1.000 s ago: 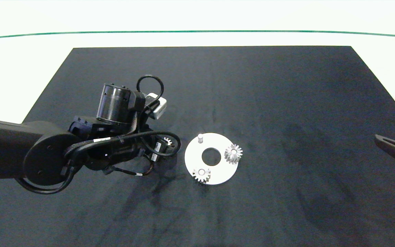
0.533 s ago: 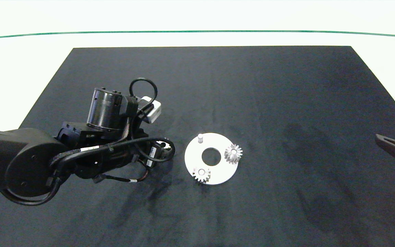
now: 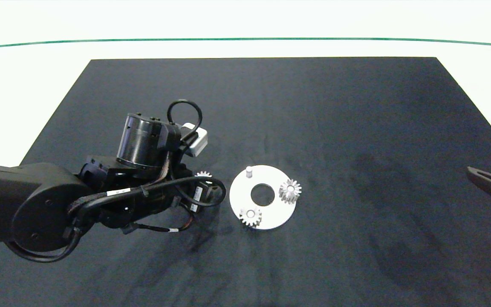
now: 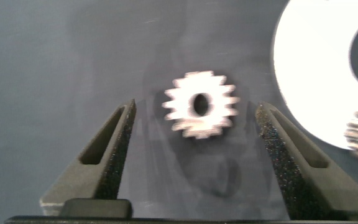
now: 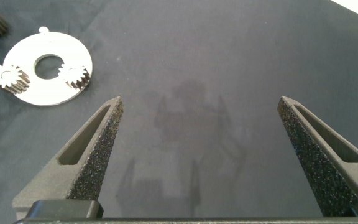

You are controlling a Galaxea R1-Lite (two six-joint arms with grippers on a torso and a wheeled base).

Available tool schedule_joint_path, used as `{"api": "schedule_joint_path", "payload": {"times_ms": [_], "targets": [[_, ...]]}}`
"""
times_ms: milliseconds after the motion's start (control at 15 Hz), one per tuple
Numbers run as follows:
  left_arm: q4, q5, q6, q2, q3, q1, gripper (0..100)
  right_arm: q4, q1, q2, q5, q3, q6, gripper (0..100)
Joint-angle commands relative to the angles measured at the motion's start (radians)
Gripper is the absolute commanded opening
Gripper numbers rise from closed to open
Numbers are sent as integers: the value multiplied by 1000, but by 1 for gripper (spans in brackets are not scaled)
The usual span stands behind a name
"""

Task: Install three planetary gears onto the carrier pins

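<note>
- Left gripper (image 4: pixel 194 134): jaws spread wide over the dark mat (image 3: pixel 313 106), straddling the third gear (image 4: pixel 199 104), which lies flat between the two fingers and clear of both; the gripper sits just beside the white disc (image 3: pixel 276 215) on its left-arm side.
- Right gripper (image 5: pixel 197 149): parked well apart at the mat's right-arm edge, fingers wide, holding nothing.
- Step in hand: pick-up of the last loose gear, judged from the fingers bracketing it without contact.
- Next move calls for: closing squarely on the gear's toothed flanks, lifting, then aligning its dark bore over the bare pin (image 3: pixel 248 171) and lowering without tilt.
- Count, gears: three in all; two already seated on pins, one (image 3: pixel 290 190) at the disc's right-arm side and one (image 3: pixel 250 216) at its near edge, and one loose on the mat.
- Count, pins: three on the disc; one bare, two carrying gears.
- Count, discs: one, with a central hole.
</note>
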Motion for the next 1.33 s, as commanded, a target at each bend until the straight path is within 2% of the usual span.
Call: {"api": "schedule_joint_path", "payload": {"times_ms": [67, 1333], "targets": [[-5, 2, -2, 24, -10, -25, 71, 0, 1, 0, -2, 0, -2, 100], [-34, 6, -3, 57, -9, -25, 33, 0, 1, 6, -2, 3, -3, 100]]}}
